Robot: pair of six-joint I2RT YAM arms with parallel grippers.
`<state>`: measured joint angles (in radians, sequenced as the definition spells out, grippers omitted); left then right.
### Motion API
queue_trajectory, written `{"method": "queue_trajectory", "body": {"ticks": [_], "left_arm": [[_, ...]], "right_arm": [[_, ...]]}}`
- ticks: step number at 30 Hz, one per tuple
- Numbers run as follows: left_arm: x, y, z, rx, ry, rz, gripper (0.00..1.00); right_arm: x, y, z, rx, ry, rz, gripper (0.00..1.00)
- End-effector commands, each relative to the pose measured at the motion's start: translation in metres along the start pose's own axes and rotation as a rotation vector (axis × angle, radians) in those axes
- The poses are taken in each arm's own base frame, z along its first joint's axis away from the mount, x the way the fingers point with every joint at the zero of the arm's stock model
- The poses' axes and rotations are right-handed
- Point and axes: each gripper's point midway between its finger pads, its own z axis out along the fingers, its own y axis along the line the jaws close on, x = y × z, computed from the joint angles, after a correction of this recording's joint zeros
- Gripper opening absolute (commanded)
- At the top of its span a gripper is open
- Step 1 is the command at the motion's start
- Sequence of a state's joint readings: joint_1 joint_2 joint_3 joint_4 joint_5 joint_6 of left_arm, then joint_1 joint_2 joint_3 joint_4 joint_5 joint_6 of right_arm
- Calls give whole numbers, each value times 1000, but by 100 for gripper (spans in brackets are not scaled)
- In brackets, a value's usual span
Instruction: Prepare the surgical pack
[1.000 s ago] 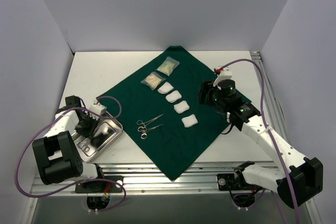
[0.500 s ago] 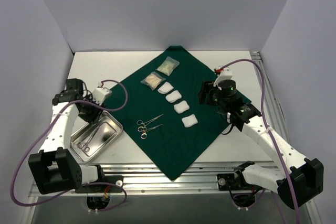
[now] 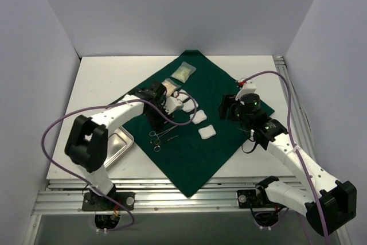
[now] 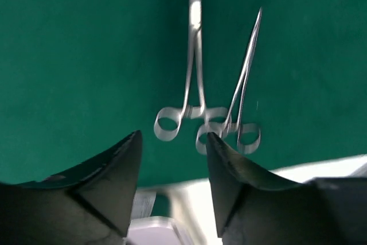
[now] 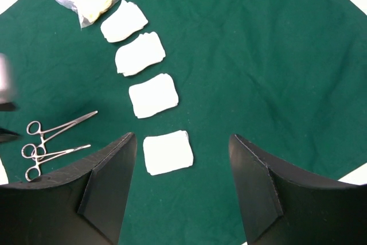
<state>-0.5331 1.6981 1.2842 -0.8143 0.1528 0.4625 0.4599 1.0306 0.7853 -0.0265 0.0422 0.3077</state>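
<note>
Your two scissor-like instruments [image 4: 195, 32] lie side by side on the green drape [image 3: 218, 78], near its left corner. Their long axes are nearly parallel, with ring handles toward the near-left and tips toward the gauze pads [image 5: 152, 94] (the inner rings overlap). Your left gripper [image 4: 172, 137] hangs over the rings, parted and empty; your right gripper [image 5: 181, 136] is spread, holding nothing.

Smooth white shells on the left arm [image 3: 114, 113] and right arm [image 3: 299, 160], with chunky black joints. Purple cables [image 3: 287, 107] looping off both wrists. Matte black wedge-shaped fingers [image 5: 109, 182]. Tiny green lights [image 3: 250, 102] near the right wrist.
</note>
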Motion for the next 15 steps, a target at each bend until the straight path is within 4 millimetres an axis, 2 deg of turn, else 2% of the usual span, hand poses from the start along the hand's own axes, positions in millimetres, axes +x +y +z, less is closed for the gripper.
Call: {"method": "queue_trajectory", "body": {"ticks": [1, 4, 8, 15], "left_arm": [[-33, 2, 19, -32, -38, 3, 58], [-42, -3, 34, -15, -37, 15, 60], [-47, -1, 47, -29, -42, 16, 60], [-37, -6, 67, -8, 12, 22, 56]], "right_arm": [[-3, -3, -2, 19, -23, -1, 61], [0, -5, -1, 26, -14, -6, 61], [3, -6, 2, 31, -8, -12, 61], [2, -7, 4, 37, -5, -25, 61]]}}
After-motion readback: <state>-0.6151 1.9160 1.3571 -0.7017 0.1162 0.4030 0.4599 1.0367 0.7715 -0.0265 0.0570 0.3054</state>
